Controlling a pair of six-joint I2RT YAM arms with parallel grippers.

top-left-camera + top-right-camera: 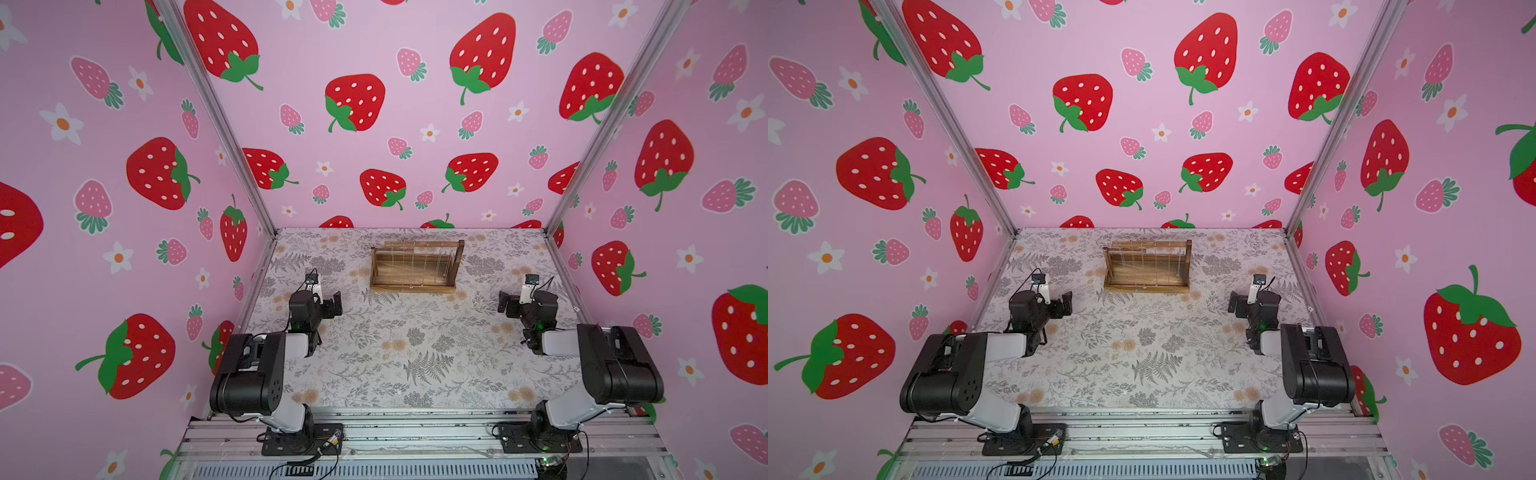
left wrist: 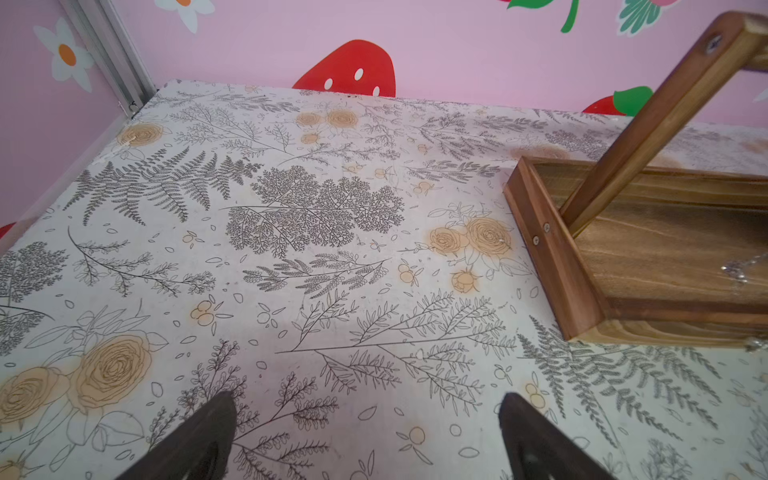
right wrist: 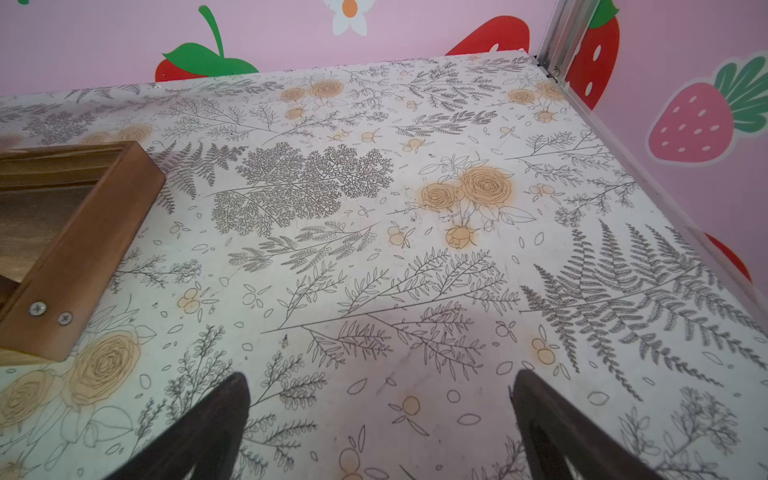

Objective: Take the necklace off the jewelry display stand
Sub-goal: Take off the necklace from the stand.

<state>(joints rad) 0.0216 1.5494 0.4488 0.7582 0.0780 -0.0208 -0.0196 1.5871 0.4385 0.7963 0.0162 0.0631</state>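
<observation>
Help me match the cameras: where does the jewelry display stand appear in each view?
Top view: jewelry display stand at centre, far end.
Top view: same spot, slightly further left.
Left wrist: picture's right edge, partly cut off.
Right wrist: picture's left edge, one corner only.
Shared landmark: the floral table cover.

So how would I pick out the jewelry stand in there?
Find the flower-printed table inside the strawberry-papered booth. Near its far edge, mid-width, stands the jewelry display stand. It's the only wooden thing: a brown tray with two uprights, top bars and thin chains hanging.
</observation>
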